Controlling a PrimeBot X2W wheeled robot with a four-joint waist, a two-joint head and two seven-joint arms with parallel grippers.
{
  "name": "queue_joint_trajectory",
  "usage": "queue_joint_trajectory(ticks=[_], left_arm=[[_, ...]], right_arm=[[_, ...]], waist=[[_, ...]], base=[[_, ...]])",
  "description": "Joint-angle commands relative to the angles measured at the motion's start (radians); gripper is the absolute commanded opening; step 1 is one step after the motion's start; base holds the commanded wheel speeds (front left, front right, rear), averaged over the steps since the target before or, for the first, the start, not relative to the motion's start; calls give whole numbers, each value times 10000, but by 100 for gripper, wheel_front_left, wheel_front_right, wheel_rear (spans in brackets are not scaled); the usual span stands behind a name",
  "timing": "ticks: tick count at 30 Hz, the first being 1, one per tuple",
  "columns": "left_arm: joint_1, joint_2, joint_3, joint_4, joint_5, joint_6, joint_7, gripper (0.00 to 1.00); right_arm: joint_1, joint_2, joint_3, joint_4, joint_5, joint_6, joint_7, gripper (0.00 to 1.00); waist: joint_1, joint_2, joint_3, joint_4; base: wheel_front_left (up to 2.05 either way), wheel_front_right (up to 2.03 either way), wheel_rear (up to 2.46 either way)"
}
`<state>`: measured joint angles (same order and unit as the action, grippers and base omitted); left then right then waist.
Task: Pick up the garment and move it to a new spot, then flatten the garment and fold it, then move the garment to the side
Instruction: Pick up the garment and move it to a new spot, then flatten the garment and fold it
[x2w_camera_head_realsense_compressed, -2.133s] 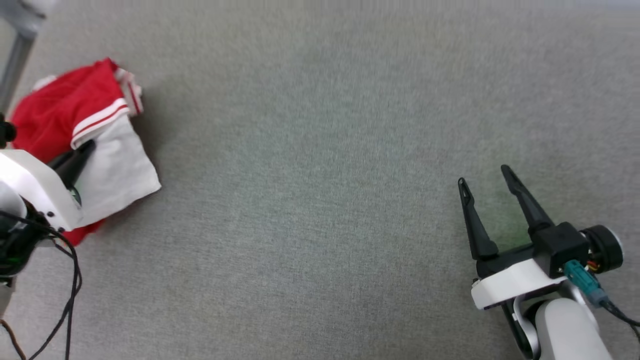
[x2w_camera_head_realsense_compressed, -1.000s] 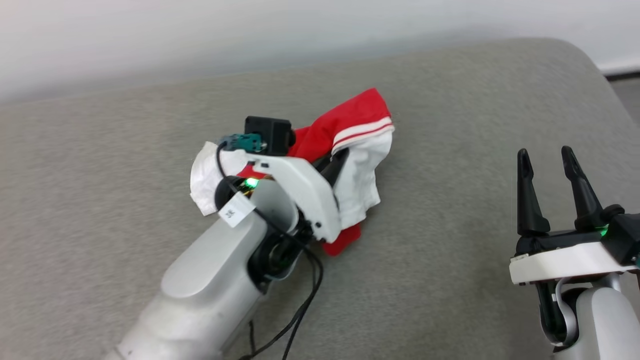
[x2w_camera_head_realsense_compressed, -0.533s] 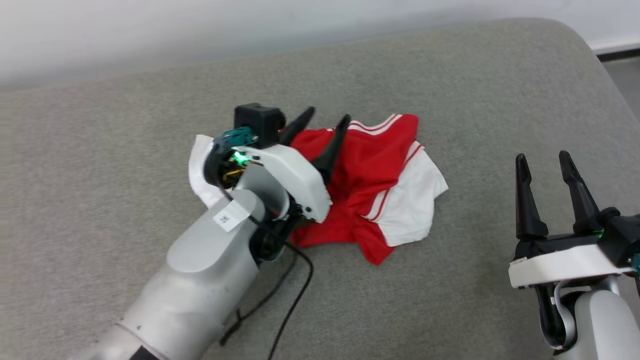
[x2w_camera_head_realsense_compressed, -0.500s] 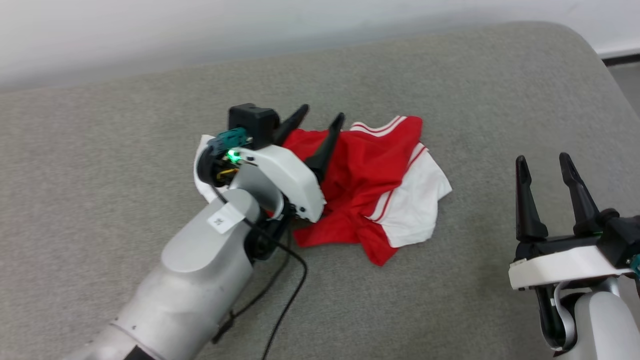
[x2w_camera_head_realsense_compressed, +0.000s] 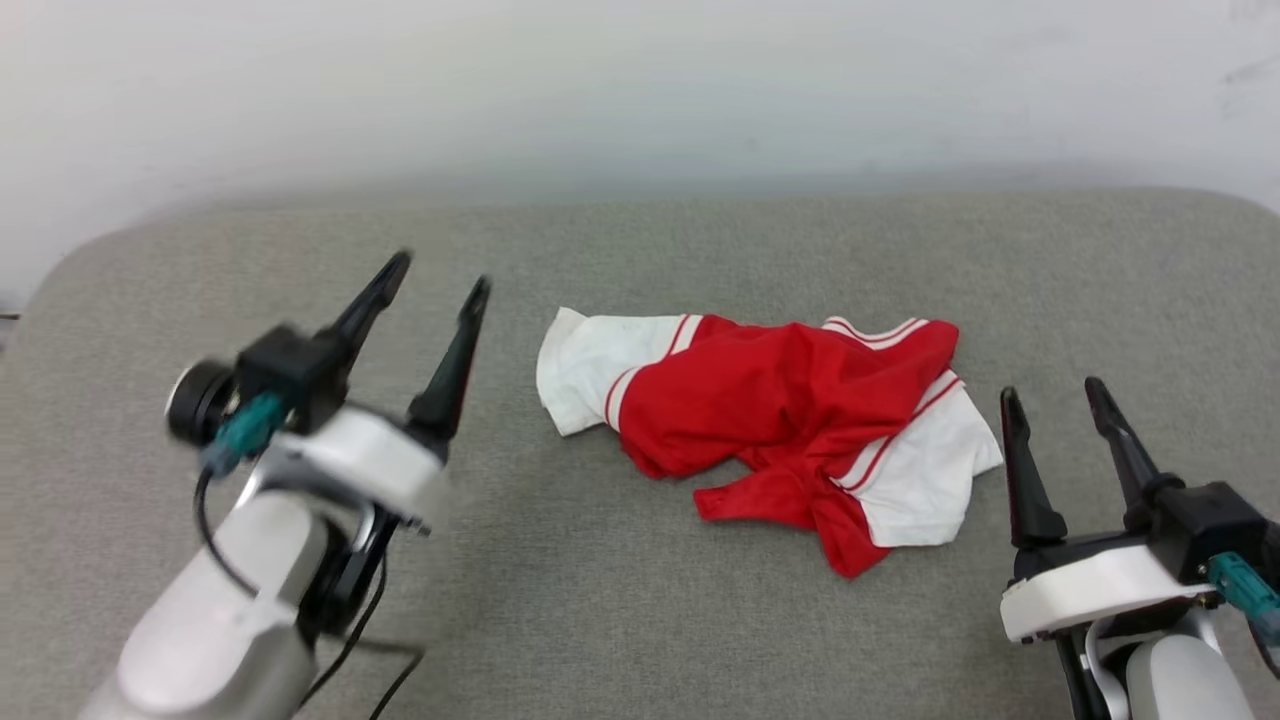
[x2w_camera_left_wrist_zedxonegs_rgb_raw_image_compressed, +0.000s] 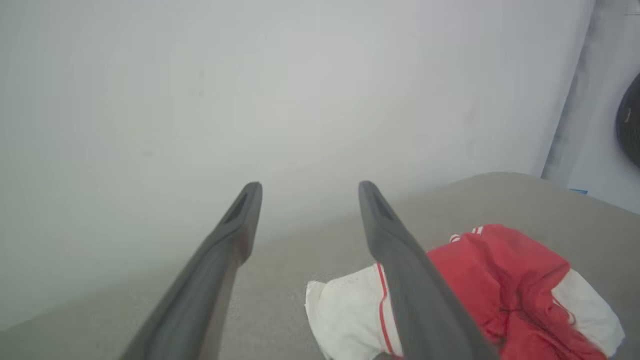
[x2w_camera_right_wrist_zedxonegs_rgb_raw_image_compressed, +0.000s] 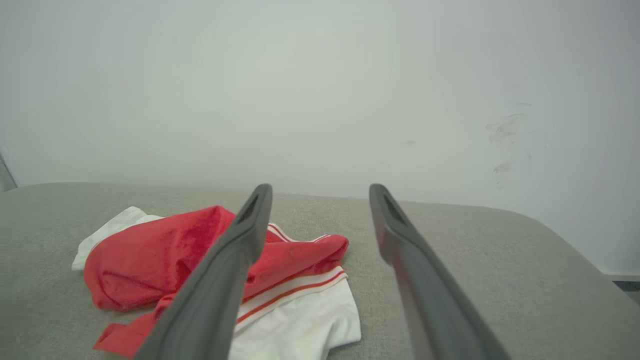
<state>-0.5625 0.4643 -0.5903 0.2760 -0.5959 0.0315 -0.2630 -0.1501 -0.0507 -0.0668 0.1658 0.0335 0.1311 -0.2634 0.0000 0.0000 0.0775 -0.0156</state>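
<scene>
we see the crumpled red t-shirt with white sleeves (x2w_camera_head_realsense_compressed: 770, 400) as thin, soft, matt cloth, creased and rumpled all over. under it, the grey upholstered surface (x2w_camera_head_realsense_compressed: 640, 620) looks like coarse woven fabric, matt and slightly fuzzy. at 8 o'clock in the head view, the left gripper (x2w_camera_head_realsense_compressed: 440, 272) has long dark fingers of smooth plastic with a dull sheen, set on a glossy white plastic shell (x2w_camera_head_realsense_compressed: 355, 462). the forearm (x2w_camera_head_realsense_compressed: 215, 610) below it is smooth, silvery-grey and satin-looking. the right gripper (x2w_camera_head_realsense_compressed: 1051, 389) at 4 o'clock shows the same finishes. the pale wall (x2w_camera_head_realsense_compressed: 640, 90) at 12 o'clock is smooth and matt, with faint scuffs.
</scene>
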Motion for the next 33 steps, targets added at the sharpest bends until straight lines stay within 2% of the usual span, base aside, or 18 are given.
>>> queue_joint_trajectory(ticks=[1,6,12,15,21,24,28,33], left_arm=[[728,165,364,-497,240,152,-21,100],[3062,322,1707,-2110,801,535,-23,100],[5181,-548,2886,-3528,1608,740,-25,100],[5694,-980,3264,-3768,1946,532,-25,100],[5636,-1319,3669,-3757,2506,-115,-25,100],[5531,-1523,3854,-3749,2717,-332,-26,100],[5472,-1816,3979,-3631,2954,-595,-26,100],[5353,-2169,4056,-3441,3263,-885,-26,100]], right_arm=[[190,8,23,54,-36,-7,-17,100],[529,8,61,118,73,-7,82,100],[960,10,-84,122,230,-7,155,100],[1039,9,-125,99,254,-7,240,100],[924,9,-224,-98,-49,-7,552,100],[765,9,-500,-44,13,-7,1331,100],[513,-70,-799,88,-311,-7,3088,100],[157,-331,-967,360,-36,-7,5365,100]], waist=[[0,0,-285,235],[0,0,-503,314],[0,0,-591,395],[0,0,-573,445],[0,0,-382,579],[0,0,-207,671],[0,0,93,836],[0,0,399,1103]], base=[[0,0,0],[0,0,0],[0,0,0],[0,0,0],[0,0,0],[0,0,0],[0,0,0],[0,0,0]])
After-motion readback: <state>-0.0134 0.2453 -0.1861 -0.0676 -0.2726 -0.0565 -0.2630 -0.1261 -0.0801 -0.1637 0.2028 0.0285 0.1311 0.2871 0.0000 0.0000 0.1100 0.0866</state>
